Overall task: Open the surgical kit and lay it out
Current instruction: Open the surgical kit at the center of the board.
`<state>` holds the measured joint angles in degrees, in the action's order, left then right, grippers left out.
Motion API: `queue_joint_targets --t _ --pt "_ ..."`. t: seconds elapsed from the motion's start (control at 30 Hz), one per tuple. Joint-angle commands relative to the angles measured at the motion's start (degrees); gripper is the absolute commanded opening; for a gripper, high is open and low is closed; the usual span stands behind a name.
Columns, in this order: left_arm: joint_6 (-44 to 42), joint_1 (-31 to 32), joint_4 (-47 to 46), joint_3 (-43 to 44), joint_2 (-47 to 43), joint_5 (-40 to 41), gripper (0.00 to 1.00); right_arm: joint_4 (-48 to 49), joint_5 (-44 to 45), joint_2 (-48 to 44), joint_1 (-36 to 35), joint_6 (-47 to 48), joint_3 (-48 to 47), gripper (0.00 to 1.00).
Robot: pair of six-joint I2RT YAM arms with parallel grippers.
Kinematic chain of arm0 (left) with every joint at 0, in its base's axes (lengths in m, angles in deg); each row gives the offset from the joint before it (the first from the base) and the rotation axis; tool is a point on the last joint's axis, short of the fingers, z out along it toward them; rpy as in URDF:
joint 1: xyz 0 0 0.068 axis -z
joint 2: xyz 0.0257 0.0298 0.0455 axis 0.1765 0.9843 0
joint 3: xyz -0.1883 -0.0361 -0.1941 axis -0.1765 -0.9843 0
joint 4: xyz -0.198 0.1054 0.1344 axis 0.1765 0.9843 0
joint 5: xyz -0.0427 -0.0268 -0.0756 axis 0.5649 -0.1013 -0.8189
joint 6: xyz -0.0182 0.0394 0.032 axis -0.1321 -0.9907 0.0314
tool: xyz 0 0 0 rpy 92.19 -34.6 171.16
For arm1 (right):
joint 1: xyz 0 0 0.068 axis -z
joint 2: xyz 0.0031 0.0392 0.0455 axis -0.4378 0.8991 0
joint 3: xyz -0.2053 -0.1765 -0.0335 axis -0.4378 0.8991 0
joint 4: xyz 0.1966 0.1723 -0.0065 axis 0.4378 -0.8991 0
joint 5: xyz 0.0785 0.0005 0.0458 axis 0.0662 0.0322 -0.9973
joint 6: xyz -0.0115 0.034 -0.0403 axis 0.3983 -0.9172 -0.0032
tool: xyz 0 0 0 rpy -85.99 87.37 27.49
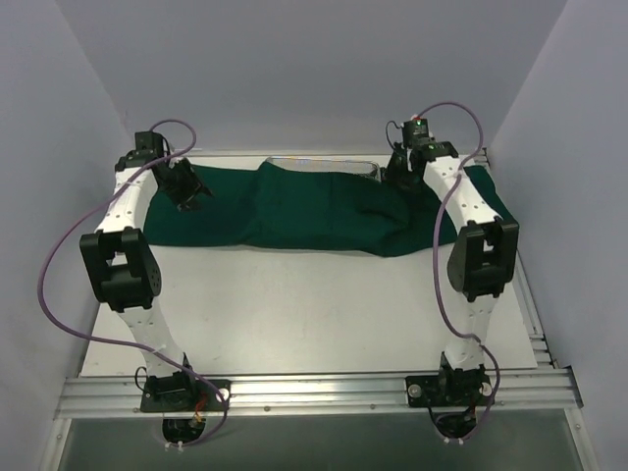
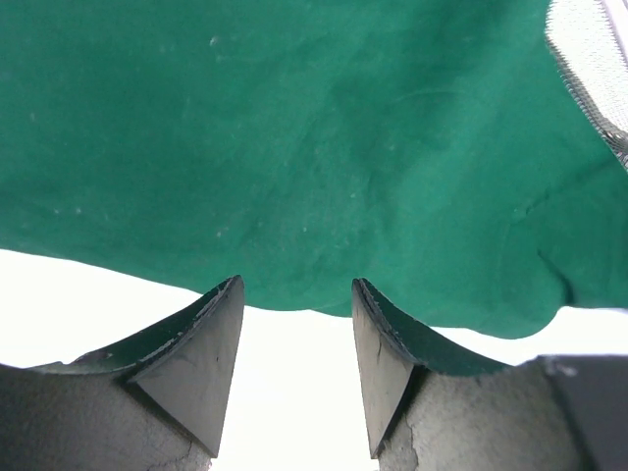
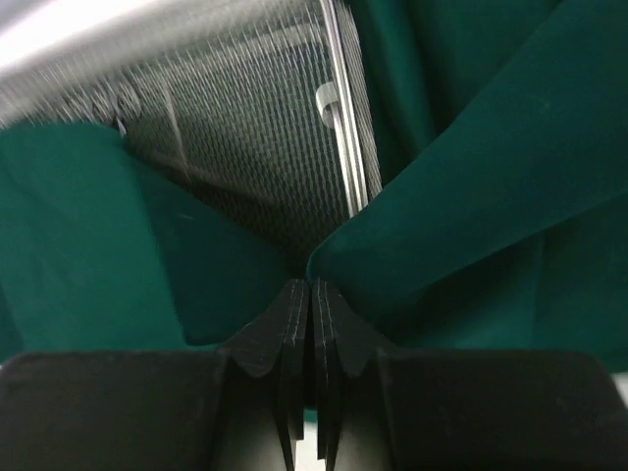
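Covering most of the wire-mesh tray [image 3: 245,137], the dark green cloth [image 1: 314,221] spreads to both sides of it. At the tray's right end the right gripper [image 3: 312,287] is pressed together against a cloth fold; left of the tray the left gripper [image 2: 294,289] hangs spread above cloth.
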<state>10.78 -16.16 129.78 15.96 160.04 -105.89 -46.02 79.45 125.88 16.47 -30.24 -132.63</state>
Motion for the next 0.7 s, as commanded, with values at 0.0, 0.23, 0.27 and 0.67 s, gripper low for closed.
queue_joint_targets --t 0.0,0.23,0.27,0.67 --pt "3.27 0.55 -2.91 -3.17 -3.54 -0.93 0.57 -4.89 -1.26 -10.46 -0.43 4.58 8.82 0.03" --pt "3.36 1.87 -3.0 -9.06 -7.32 2.85 0.56 -7.09 -1.61 -31.88 -0.79 5.91 38.42 0.08" --pt "3.36 1.96 -3.09 -9.5 -8.19 3.12 0.56 -7.44 -1.7 -33.75 -0.79 5.82 40.91 0.08" --pt "0.38 4.85 0.16 -3.98 -6.63 7.69 0.57 -2.89 1.45 -34.32 0.88 4.24 40.61 0.7"
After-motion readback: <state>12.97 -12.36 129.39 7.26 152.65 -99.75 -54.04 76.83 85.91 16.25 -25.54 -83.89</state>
